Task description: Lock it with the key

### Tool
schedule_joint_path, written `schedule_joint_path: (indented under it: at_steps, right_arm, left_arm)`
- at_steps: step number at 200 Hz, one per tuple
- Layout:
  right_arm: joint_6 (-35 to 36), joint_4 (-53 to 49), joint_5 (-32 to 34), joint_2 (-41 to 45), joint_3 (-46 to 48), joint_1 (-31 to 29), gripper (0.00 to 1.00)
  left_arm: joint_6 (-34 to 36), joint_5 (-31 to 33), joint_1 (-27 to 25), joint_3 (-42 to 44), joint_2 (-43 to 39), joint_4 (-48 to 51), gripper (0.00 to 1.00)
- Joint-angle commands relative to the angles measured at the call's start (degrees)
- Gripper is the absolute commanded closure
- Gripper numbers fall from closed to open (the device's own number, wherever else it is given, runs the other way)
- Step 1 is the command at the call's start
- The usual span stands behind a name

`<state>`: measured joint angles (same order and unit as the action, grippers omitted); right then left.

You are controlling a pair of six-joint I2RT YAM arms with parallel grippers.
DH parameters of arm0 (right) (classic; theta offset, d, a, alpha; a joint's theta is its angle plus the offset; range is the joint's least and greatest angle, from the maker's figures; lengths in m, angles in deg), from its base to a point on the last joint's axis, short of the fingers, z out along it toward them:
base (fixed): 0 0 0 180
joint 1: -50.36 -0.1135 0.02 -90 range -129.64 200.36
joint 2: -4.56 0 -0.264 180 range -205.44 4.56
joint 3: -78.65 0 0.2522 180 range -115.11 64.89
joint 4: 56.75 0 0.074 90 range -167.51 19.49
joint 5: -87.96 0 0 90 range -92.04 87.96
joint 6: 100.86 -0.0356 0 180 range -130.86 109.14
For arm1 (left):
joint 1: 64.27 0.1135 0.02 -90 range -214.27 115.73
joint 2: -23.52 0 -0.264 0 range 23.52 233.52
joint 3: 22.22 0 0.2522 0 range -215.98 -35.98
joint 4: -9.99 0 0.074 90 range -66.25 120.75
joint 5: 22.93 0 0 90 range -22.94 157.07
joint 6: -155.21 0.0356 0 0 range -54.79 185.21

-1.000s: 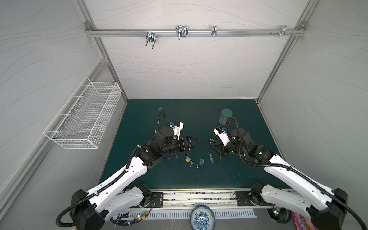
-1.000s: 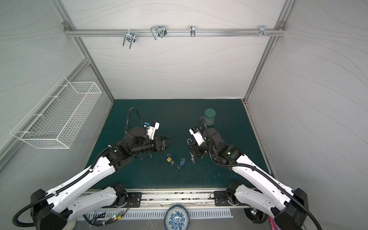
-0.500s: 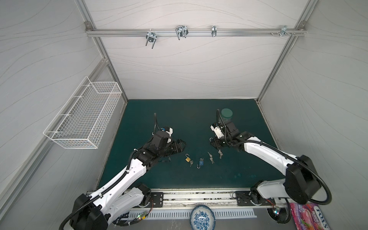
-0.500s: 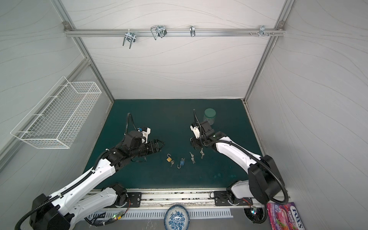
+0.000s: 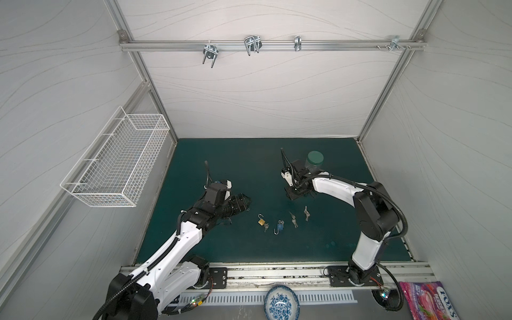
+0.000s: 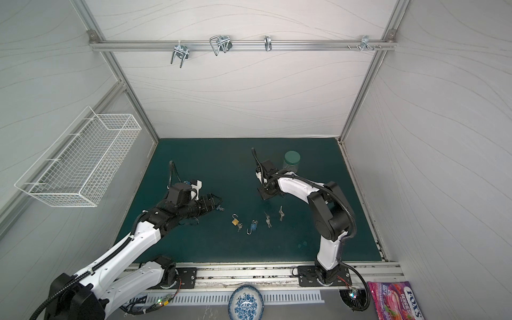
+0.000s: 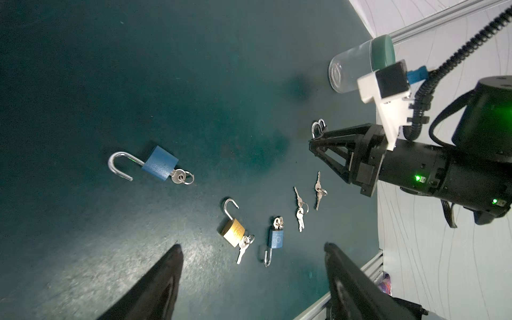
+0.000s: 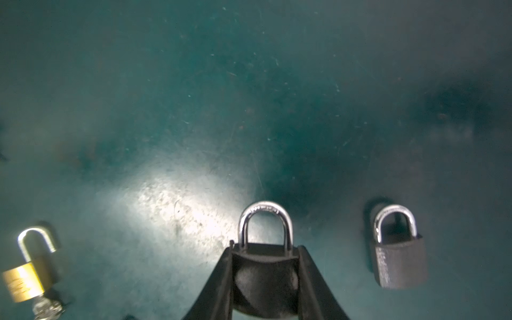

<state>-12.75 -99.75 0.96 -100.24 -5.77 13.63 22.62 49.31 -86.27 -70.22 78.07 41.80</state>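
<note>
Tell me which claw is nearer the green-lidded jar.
Right. The right claw, shut on a black padlock, is close to the jar, on its robot side and slightly toward the middle. The left claw hangs open, far across the mat.

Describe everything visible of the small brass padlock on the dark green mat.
The small brass padlock has a golden metal body and a silvery shackle swung open, one leg free. It lies flat on the dark green mat, no jaws touching it. A silver key sits in its keyhole, a second hanging from its ring.
</note>
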Motion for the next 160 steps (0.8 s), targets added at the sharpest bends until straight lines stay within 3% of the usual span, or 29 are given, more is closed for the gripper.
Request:
schedule_joint_path:
  at_steps: [1, 54, 81, 160]
  right_arm:
    - [2.32, -3.53, 3.59, -2.43, -2.92, -1.22, 1.00]
    - [2.59, -4.57, 3.93, -6.87, -5.70, -1.16, 1.00]
    - [1.98, -4.65, 3.98, -8.20, -5.96, -1.23, 0.90]
    - [1.24, -4.35, 3.33, -9.16, -5.96, -1.06, 0.50]
  left_arm:
    - [-0.25, -1.39, 0.29, -1.45, 0.04, -2.07, 0.20]
    - [-0.18, -1.95, 0.38, -1.46, 0.19, -1.78, 0.21]
    - [-0.43, -1.89, 0.38, -1.12, -0.48, -1.79, 0.21]
    - [0.34, -2.01, 0.38, -1.16, 0.65, -1.80, 0.20]
